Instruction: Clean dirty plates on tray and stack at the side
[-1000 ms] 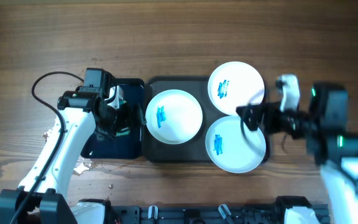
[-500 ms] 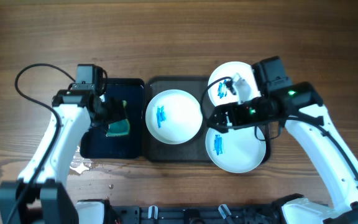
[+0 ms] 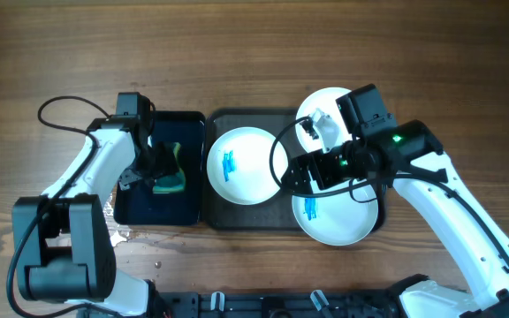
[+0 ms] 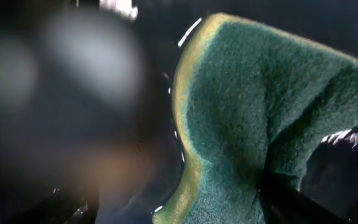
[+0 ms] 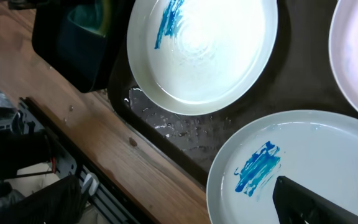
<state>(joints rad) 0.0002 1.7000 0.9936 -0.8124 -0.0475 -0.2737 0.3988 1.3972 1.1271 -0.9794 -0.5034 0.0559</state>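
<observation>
Plates [image 3: 246, 165], three, blue-smeared, lay on the grey tray [image 3: 246, 116]. Right hand [image 3: 300, 172] hovered above them, fingers apart, empty. Left hand [image 3: 155, 168] straddled the green sponge [image 3: 171, 180] in the black tray [image 3: 188, 128]; grip unclear.

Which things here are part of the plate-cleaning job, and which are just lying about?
Job:
left plate
far plate
near plate
dark grey tray
green sponge
small black tray holding it

Lying about:
wet splashes
on the wooden table
</observation>
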